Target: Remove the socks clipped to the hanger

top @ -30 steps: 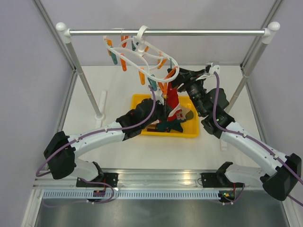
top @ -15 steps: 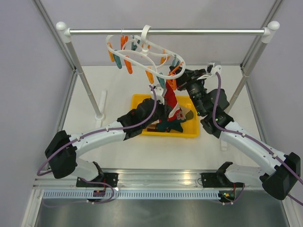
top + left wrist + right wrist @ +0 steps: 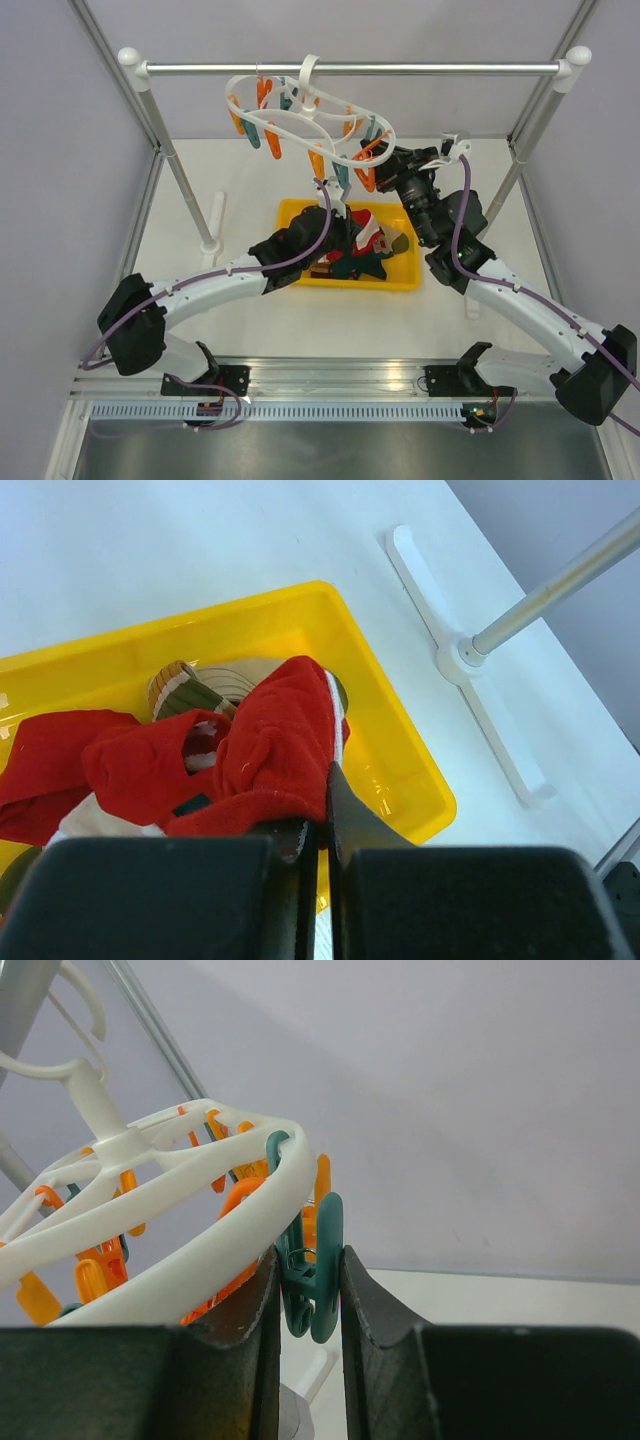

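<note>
1. Your hanger (image 3: pixel 230 1228) carries no sock that I can see.
2. The socks (image 3: pixel 362 262) lie in the yellow tray (image 3: pixel 392 742) below it.
3. Your left gripper (image 3: pixel 320 818) pinches the red sock (image 3: pixel 268 752) over the tray; letting go looks like what remains.
4. Your right gripper (image 3: pixel 308 1290) squeezes a teal peg (image 3: pixel 322 1260).

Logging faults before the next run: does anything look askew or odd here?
The hanger hangs askew from the rail, its ring slanting toward the right gripper, which pinches a teal peg on it. Nothing looks spilled or broken.
</note>
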